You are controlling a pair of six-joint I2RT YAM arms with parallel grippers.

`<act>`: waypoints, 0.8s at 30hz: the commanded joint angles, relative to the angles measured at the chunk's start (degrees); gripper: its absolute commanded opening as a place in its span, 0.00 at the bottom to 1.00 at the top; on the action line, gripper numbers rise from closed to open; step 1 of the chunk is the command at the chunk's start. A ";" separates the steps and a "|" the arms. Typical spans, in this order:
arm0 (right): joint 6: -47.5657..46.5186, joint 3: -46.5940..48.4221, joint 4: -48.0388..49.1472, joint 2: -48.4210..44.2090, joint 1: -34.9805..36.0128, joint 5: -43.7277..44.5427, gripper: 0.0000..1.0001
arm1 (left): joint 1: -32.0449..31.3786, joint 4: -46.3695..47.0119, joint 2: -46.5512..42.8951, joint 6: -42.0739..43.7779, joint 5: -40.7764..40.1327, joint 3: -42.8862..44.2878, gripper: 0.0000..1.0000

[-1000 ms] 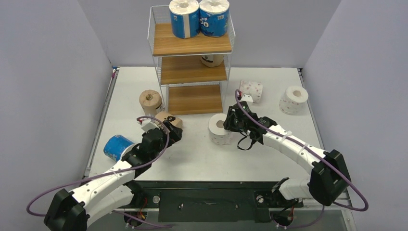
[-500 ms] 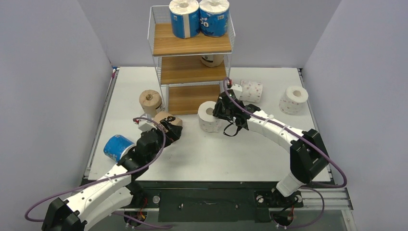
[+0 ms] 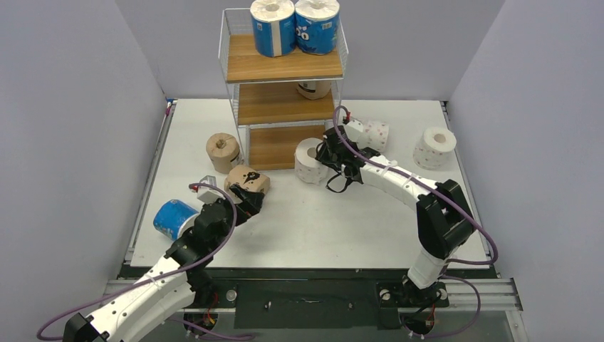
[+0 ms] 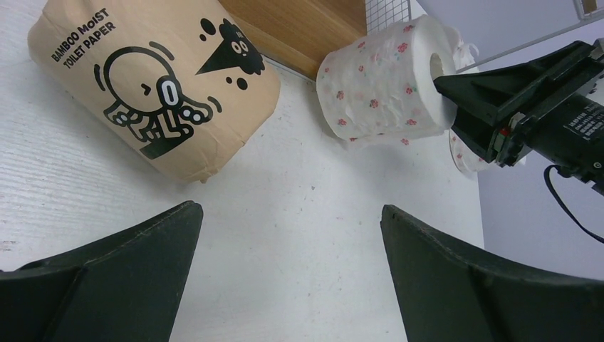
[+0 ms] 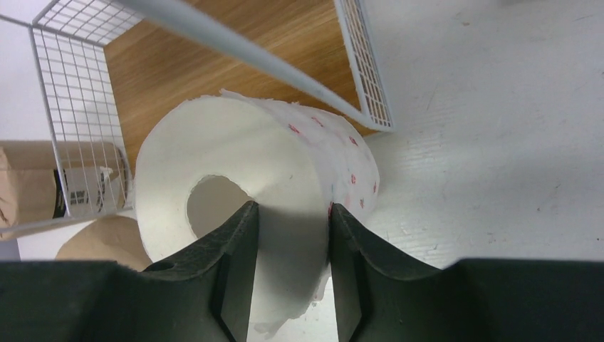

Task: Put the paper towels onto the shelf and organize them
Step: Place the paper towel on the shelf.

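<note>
right hand (image 5: 288, 214) clamps white roll (image 3: 308, 160) | shelf (image 3: 285, 68) corner ahead | tan roll (image 3: 247, 179) nearby

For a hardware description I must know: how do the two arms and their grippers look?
The left arm and right arm have white shells and black joint housings. A purple cable loops along each. The left gripper and right gripper have black, flat, tapering fingers; the right one's body bears small white lettering.

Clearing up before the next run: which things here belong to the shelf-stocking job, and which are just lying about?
Job: shelf, blue rolls, tan rolls, white rolls, one held by the right fingers.
Not job: table, purple cables.
</note>
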 commanded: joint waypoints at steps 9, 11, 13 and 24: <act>4.43 4.83 6.23 1.78 -2.05 4.67 0.29 | -0.06 -1.68 -1.99 -0.01 -0.91 -0.55 0.96; 4.49 5.41 6.42 2.21 -2.22 4.82 0.29 | -0.05 -1.63 -1.87 -0.09 -0.93 -0.62 0.96; 4.84 5.82 6.57 2.78 -2.46 4.78 0.29 | -0.02 -1.49 -1.71 -0.18 -0.89 -0.57 0.96; 5.67 8.31 6.82 5.88 -2.93 4.51 0.30 | -0.02 -0.98 -0.38 -0.19 -0.83 -0.25 0.96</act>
